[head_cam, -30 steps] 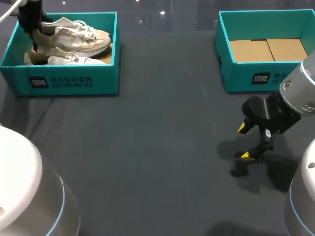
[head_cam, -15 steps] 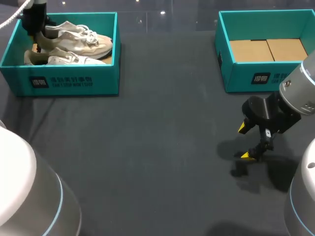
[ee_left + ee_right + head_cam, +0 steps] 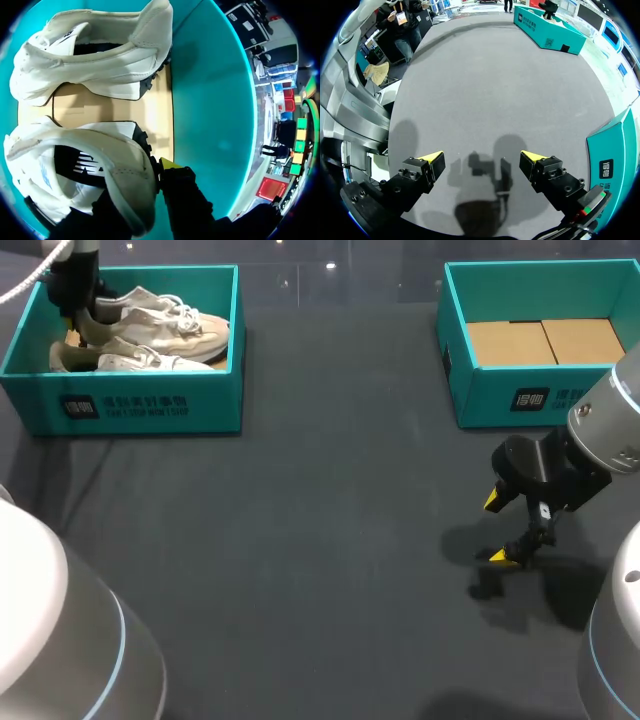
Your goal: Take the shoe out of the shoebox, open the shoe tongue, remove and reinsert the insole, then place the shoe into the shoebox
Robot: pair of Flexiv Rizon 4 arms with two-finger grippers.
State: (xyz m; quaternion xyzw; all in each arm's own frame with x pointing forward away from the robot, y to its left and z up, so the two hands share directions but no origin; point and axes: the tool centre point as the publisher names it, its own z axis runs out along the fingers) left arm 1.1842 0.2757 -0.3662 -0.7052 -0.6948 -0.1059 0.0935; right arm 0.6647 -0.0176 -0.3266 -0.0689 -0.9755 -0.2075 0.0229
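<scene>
- Looking down from the head view, a dark grey table [image 3: 320, 540] carries a teal left shoebox [image 3: 140, 405] at the far left and a teal right shoebox [image 3: 490, 400] at the far right, well apart.
- The left shoebox holds two pale shoes. The left gripper [image 3: 75, 300] stands inside it, at the heel of the held shoe [image 3: 160, 320], which is the farther one. The second shoe [image 3: 130, 360] lies by the front wall. The right shoebox shows a brown cardboard floor [image 3: 545, 340].
- The right gripper [image 3: 497, 529] hangs over the bare cloth, in front of the right shoebox, with its fingers apart.
- From the left wrist view, the left gripper [image 3: 142, 177] is clamped on the heel wall of the held shoe [image 3: 100, 165]: one yellow tip presses outside, and the other finger goes inside and is mostly hidden. The second shoe [image 3: 100, 60] lies ahead on the box's cardboard bottom [image 3: 155, 110], with the wall of the left shoebox [image 3: 215, 100] beside both.
- From the right wrist view, the right gripper [image 3: 481, 157] is wide apart above the table [image 3: 495, 90] and holds nothing. The right shoebox [image 3: 610, 160] is just beside it, and the left shoebox [image 3: 547, 32] is far ahead.
</scene>
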